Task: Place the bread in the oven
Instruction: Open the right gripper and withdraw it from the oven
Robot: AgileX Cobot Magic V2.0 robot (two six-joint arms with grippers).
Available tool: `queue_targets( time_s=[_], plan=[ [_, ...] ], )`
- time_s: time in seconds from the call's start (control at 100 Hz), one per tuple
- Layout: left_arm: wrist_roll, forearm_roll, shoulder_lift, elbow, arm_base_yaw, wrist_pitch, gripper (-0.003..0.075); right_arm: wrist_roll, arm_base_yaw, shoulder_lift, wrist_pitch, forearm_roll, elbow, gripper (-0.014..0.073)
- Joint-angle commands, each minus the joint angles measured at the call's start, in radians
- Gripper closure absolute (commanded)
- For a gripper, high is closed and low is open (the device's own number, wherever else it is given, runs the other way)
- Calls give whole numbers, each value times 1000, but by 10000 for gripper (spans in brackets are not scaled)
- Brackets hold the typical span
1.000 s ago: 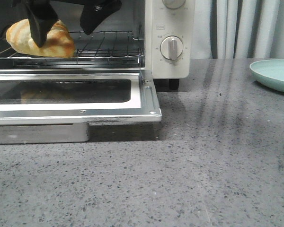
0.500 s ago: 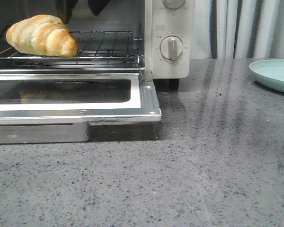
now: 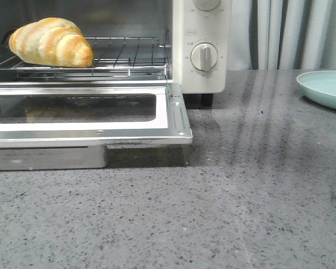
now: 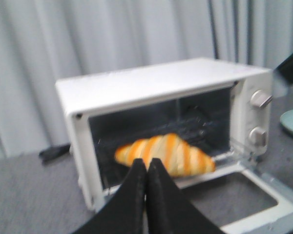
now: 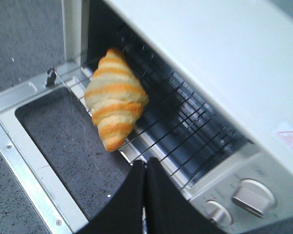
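The bread (image 3: 50, 43), a golden striped crescent roll, lies on the wire rack (image 3: 129, 53) at the left inside the cream-white oven (image 3: 204, 33). The glass door (image 3: 89, 131) is dropped open. No gripper shows in the front view. In the left wrist view my left gripper (image 4: 147, 163) is shut and empty, well back from the oven (image 4: 151, 83) with the bread (image 4: 166, 155) beyond its tips. In the right wrist view my right gripper (image 5: 145, 163) is shut and empty above the open door, near the bread (image 5: 115, 100) and the oven (image 5: 210, 53).
A pale green plate (image 3: 325, 87) sits at the far right of the grey speckled table. The oven's dial knobs (image 3: 204, 56) face front. The open door juts forward over the table at the left. Grey curtains hang behind.
A second ago open black fingers stood on both sides of the bread on the rack. They let it go, rose, and have left the front view. The bread stays on the rack.
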Motion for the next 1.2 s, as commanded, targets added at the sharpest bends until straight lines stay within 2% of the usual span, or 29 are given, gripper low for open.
queue_targets(
  time_s=[0.0, 0.16, 0.25, 0.34, 0.43, 0.54, 1.19],
  plan=[
    [-235, 141, -29, 21, 28, 6, 741, -10, -2, -209, -187, -66, 154, 653],
    [-256, 77, -52, 96, 36, -51, 741, -10, -11, -565, -234, -128, 507, 653],
    [-256, 36, -50, 115, 36, -86, 741, 1, -41, -779, -252, -150, 651, 653],
    [-256, 35, -50, 122, 36, -97, 741, 158, -79, -992, -281, -257, 758, 651],
    [-256, 35, -50, 122, 36, -95, 741, 362, -100, -1148, -183, -370, 807, 651],
    [-256, 35, -50, 122, 36, -95, 741, 369, -101, -1221, -97, -382, 819, 651],
    [-256, 35, -50, 123, 36, -93, 741, 369, -101, -1233, -94, -404, 862, 652]
  ],
)
